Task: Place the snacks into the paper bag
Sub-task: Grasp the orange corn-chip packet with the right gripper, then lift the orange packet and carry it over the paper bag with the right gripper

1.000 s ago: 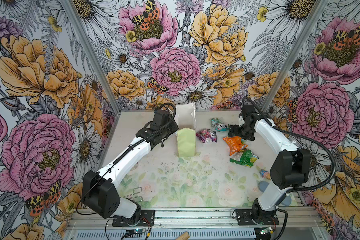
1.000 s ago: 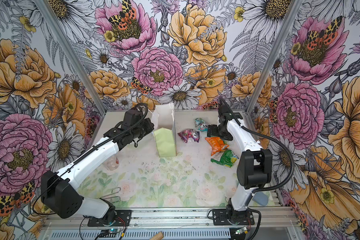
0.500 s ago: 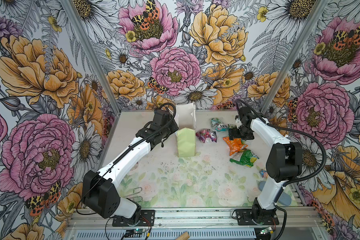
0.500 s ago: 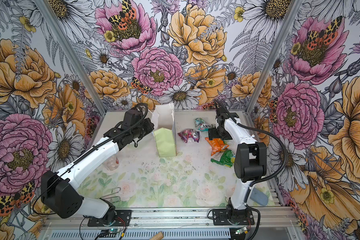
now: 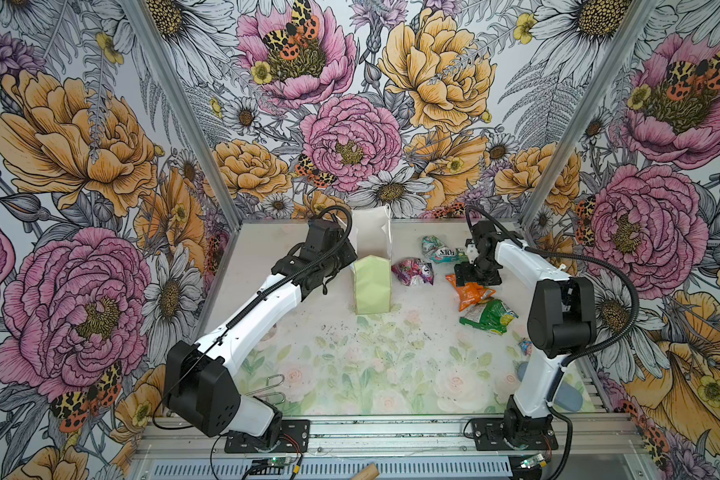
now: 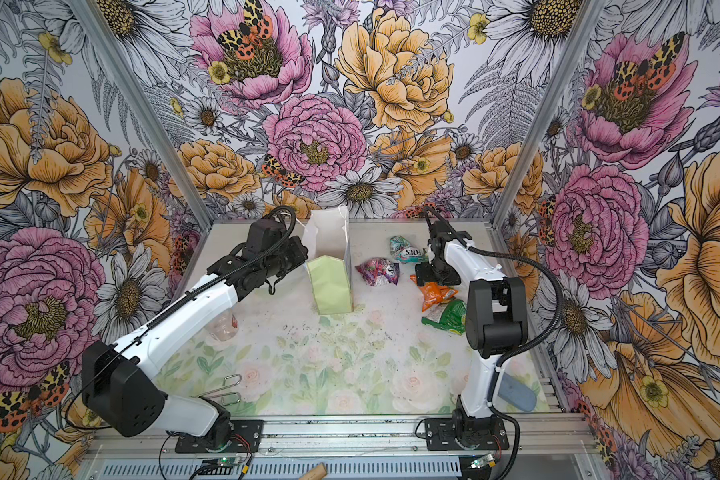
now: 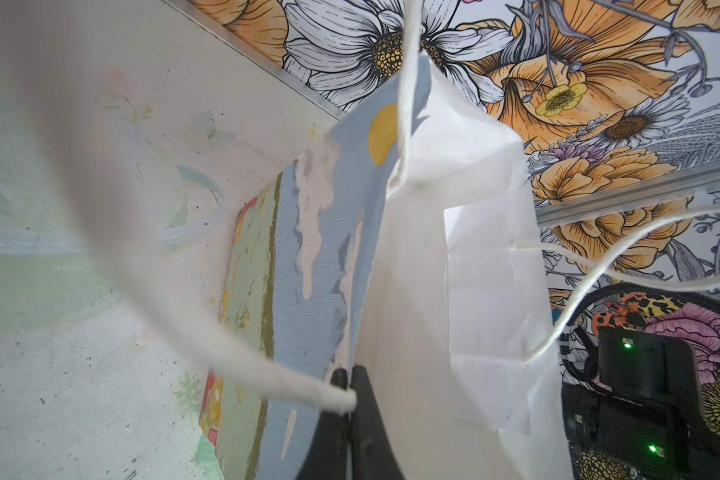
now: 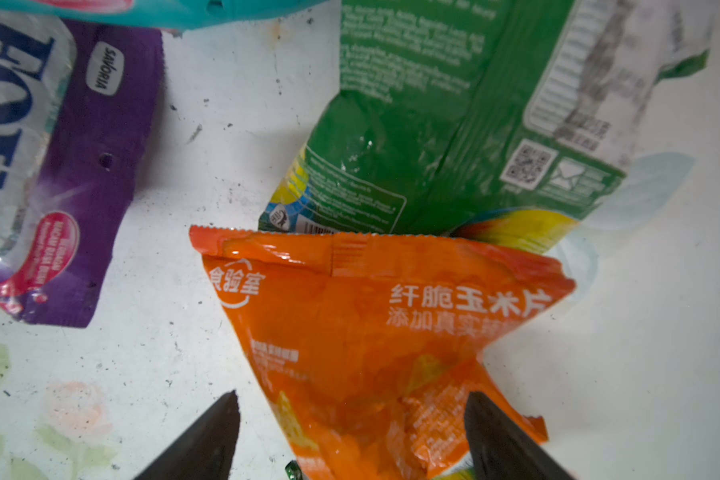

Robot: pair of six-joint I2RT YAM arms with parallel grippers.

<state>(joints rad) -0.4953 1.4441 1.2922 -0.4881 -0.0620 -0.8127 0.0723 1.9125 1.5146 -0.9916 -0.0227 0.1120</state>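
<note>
Though top views hide it, right gripper [image 8: 352, 395] straddles orange packet [image 8: 371, 316], jaws apart.

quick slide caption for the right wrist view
Open right gripper straddles the orange snack packet, with the green packet against it.

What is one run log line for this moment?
left end effector: shut on paper bag rim | right end effector: open around orange packet | phase: pre-grasp

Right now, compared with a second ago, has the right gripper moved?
Yes. In a top view the right gripper has shifted slightly away from the teal packet and down over the orange packet.
</note>
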